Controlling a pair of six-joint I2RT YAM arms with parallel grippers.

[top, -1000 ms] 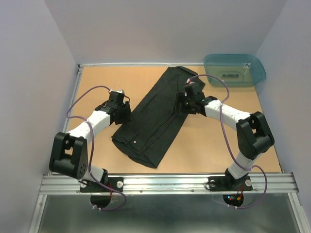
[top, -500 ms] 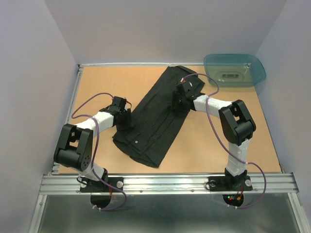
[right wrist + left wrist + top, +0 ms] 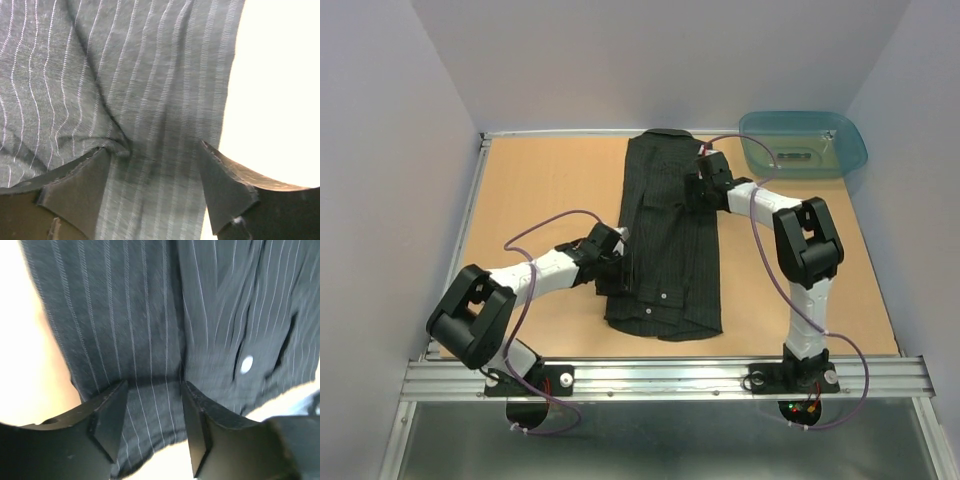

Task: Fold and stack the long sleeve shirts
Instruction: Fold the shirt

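Shirt [image 3: 670,250] lies folded narrow mid-surface [image 3: 540,185], collar far, hem near. Left tool [image 3: 616,262] at its left edge, fingers apart, tips on cloth. Right tool [image 3: 697,190] on its upper right part, also spread, cloth slightly bunched between. Tub [image 3: 805,142] in far right corner.

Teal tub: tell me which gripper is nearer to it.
Right. The right gripper is at the shirt's far end, close to the teal tub; the left gripper is at its near left edge.
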